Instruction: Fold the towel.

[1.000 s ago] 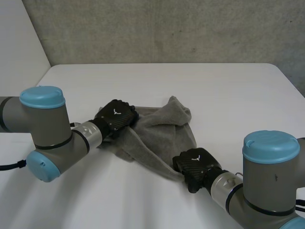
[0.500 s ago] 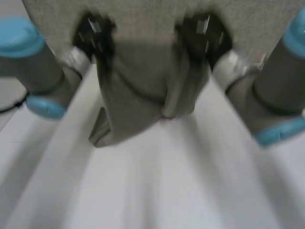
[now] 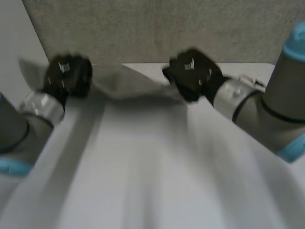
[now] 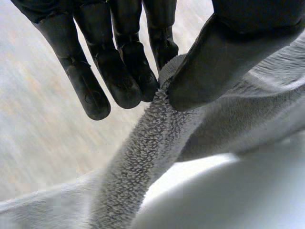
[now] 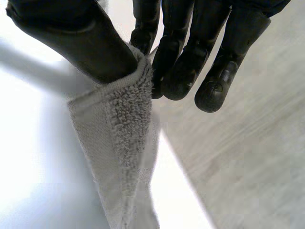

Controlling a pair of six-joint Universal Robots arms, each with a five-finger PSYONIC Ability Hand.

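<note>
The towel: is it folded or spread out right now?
Spread out, not folded: the towel stretches between the left hand and the right hand, each pinching its edge.

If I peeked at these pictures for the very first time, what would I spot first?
Two black robot hands, the left hand and the right hand, are held up over the white table. A grey towel is spread between them. In the wrist views, each hand pinches the fluffy towel between its thumb and fingers.
</note>
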